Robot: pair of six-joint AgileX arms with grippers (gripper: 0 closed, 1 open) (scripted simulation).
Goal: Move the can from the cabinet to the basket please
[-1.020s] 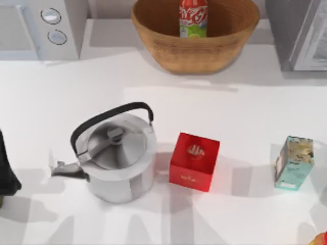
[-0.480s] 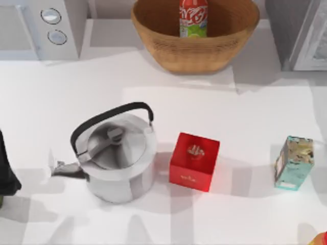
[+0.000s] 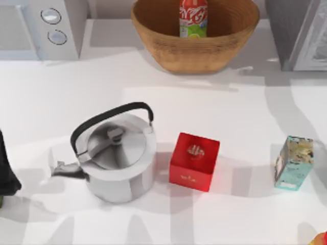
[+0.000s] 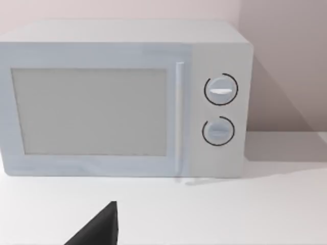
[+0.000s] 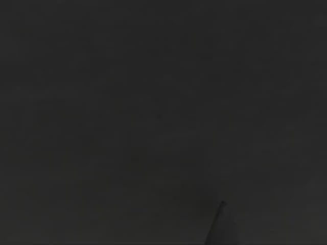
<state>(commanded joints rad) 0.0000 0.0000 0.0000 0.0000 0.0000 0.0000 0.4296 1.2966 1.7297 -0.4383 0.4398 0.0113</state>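
The can (image 3: 193, 18), red with white lettering and a green lower band, stands upright inside the basket (image 3: 168, 48), a large woven bowl at the back middle of the table. At the back right corner stands the cabinet (image 3: 288, 30), dark grey with a pale door panel. No gripper touches the can. My left arm (image 3: 6, 171) is parked at the table's left edge. A dark part of it (image 4: 99, 227) shows in the left wrist view. The right wrist view is dark.
A white microwave (image 3: 46, 28) with two knobs stands at the back left. A steel kettle (image 3: 115, 158), a red cube box (image 3: 194, 161) and a teal carton (image 3: 293, 163) stand in a row across the front half of the table.
Shadows on the right side of the table have shifted. The can, the basket and the other things have not moved.
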